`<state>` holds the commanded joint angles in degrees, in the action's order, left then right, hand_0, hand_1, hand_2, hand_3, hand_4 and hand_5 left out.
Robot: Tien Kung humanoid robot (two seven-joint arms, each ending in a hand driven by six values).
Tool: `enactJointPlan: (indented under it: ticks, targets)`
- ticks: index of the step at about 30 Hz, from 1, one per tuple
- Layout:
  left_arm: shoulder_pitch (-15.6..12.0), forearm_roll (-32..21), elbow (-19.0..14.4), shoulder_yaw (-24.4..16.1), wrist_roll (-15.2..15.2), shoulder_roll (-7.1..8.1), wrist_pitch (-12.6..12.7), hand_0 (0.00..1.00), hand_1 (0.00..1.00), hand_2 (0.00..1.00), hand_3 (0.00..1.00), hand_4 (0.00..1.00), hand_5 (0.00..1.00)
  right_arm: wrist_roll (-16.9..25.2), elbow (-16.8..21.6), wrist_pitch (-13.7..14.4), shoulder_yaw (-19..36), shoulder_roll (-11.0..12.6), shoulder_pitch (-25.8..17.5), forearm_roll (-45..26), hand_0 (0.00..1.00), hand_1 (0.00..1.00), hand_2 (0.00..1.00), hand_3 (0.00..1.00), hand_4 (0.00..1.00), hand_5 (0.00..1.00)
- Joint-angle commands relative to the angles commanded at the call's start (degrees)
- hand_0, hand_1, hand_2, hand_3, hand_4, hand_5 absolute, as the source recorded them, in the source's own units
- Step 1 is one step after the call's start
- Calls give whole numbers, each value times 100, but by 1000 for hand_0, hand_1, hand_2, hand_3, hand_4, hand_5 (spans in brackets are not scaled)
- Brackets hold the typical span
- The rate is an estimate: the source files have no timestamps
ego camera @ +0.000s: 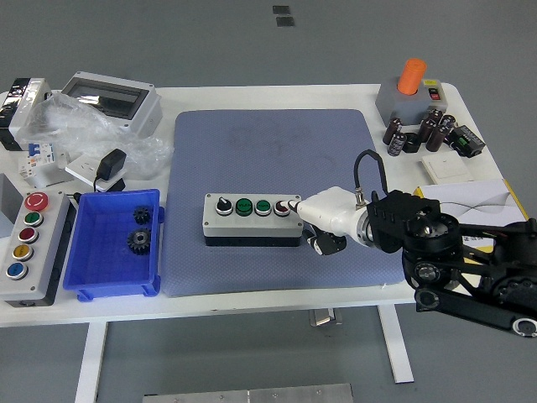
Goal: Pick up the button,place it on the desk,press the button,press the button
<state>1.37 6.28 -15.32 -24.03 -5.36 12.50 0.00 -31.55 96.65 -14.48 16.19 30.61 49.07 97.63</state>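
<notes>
A grey button box (pixel 252 217) lies on the blue mat (pixel 273 151), with a black selector knob, two green buttons and a red button (pixel 281 206) in a row on top. My right hand (pixel 329 220) is at the box's right end, one white finger stretched out, its tip by the red button's right side; the other fingers are curled under. It holds nothing. The left arm is out of view.
A blue bin (pixel 116 243) with two black gears stands left of the mat. A second button box (pixel 28 243) lies at the far left. A grey box with an orange knob (pixel 409 92), capacitors (pixel 415 134) and papers (pixel 466 197) are at the right.
</notes>
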Motion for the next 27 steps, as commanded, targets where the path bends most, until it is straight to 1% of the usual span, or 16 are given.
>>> enactJointPlan:
  ticks: [5, 13, 15, 16, 20, 23, 26, 27]
  targets:
    - [-1, -10, -2, 12, -5, -2, -1, 643, 634, 585, 563, 439, 2, 5, -48, -18, -14, -2, -17, -6, 487, 484, 270, 998, 230, 16]
    - [-4, -50, -2, 53, -27, 2, -3, 643, 634, 585, 563, 440, 2, -54, 106, -170, -96, 4, -27, -39, 484, 485, 269, 998, 231, 12]
    - [-2, -65, -3, 68, -33, 1, -5, 643, 634, 585, 563, 440, 2, -51, 122, -156, -75, 17, -26, -62, 478, 482, 267, 998, 234, 13]
    - [-2, -73, -3, 76, -37, 1, -5, 643, 634, 585, 563, 440, 2, -26, 137, -101, -50, 32, -30, -95, 478, 482, 267, 998, 234, 13]
    - [-9, -88, -4, 82, -39, -6, -1, 643, 634, 585, 563, 440, 2, 289, 326, 397, 253, 159, -76, -431, 478, 482, 267, 998, 234, 13]
    - [-18, -80, -3, 70, -31, -11, 7, 643, 635, 586, 564, 441, 2, 648, 527, 885, 604, 288, -137, -760, 478, 482, 268, 998, 241, 16]
    - [-34, -69, -1, 68, -24, -11, 11, 643, 635, 586, 564, 441, 2, 1036, 527, 1393, 982, 416, -252, -1050, 478, 482, 268, 998, 241, 16]
    - [-41, -62, -1, 68, -19, -13, 11, 643, 635, 586, 564, 442, 2, 1153, 527, 1549, 1094, 444, -290, -1117, 425, 455, 273, 998, 429, 125]
